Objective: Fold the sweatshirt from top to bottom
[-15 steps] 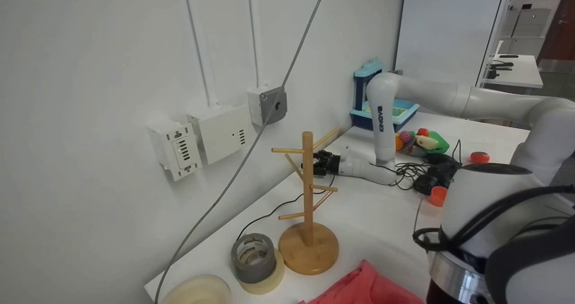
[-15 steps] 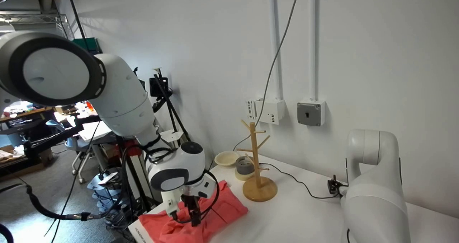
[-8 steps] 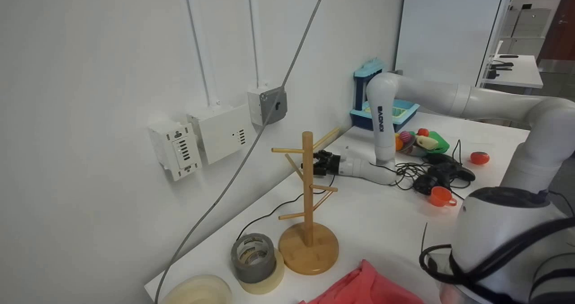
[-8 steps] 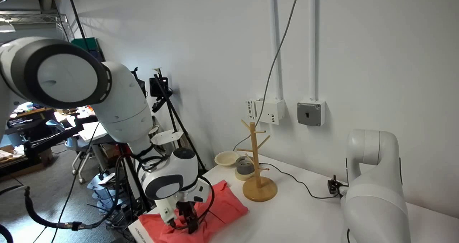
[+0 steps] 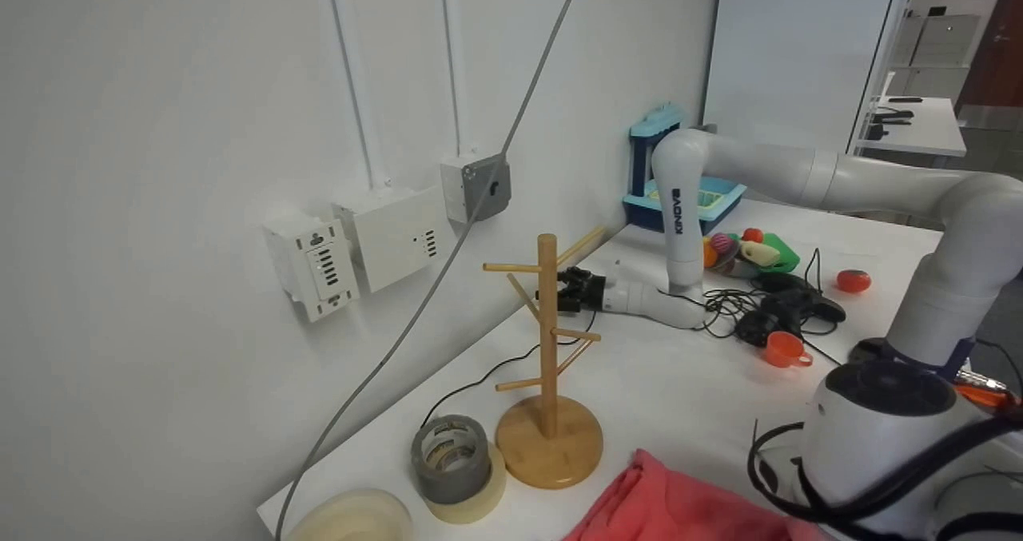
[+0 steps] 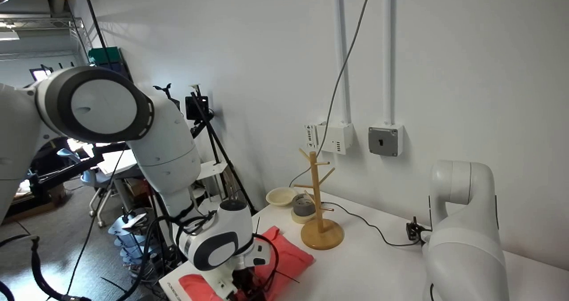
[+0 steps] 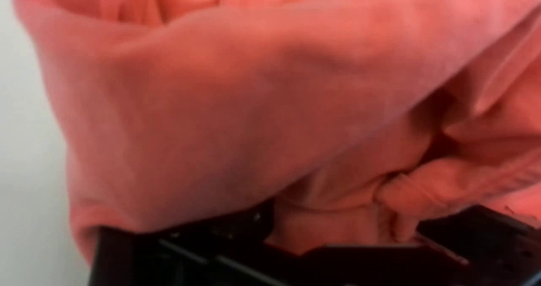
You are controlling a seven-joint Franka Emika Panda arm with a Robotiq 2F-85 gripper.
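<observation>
Nearby, in both exterior views, a wooden mug tree (image 6: 317,198), tape rolls (image 6: 303,207) and a pale bowl (image 6: 281,197) stand on the white table (image 6: 373,270) beside the rumpled coral-red sweatshirt (image 6: 291,256), which the arm (image 6: 164,158) partly hides. A fold covers one side of the gripper (image 7: 344,231), whose jaws stand apart, cloth visible between them; the arm bends downward.

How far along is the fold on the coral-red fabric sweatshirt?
Not done yet: the coral-red fabric sweatshirt looks partly doubled, a broad flap overlapping other layers in the wrist view.
In hand: the black jaws stand apart at the cloth, the flap hiding part of one; no grip shows.
Left, probably: closing on the cloth, carrying the fold through and smoothing the crumpled fabric beside the flap.
</observation>
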